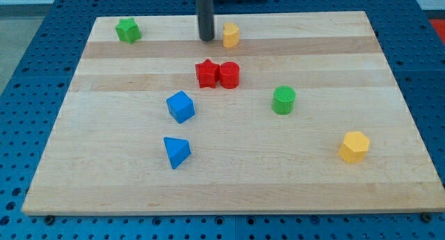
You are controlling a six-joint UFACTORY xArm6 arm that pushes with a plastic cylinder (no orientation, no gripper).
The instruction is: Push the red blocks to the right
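A red star block point(206, 74) and a red cylinder point(229, 75) sit side by side, touching, just above the board's middle. My tip point(206, 39) is near the view's top, above the red star and apart from it, just left of a yellow block point(231, 35).
A green star point(128, 30) lies at the top left. A blue cube point(181, 106) and a blue triangular block point(176, 152) lie left of centre. A green cylinder point(284, 100) is right of the red pair. A yellow hexagonal block point(354, 146) is at the lower right. The wooden board point(104, 184) ends in blue pegboard.
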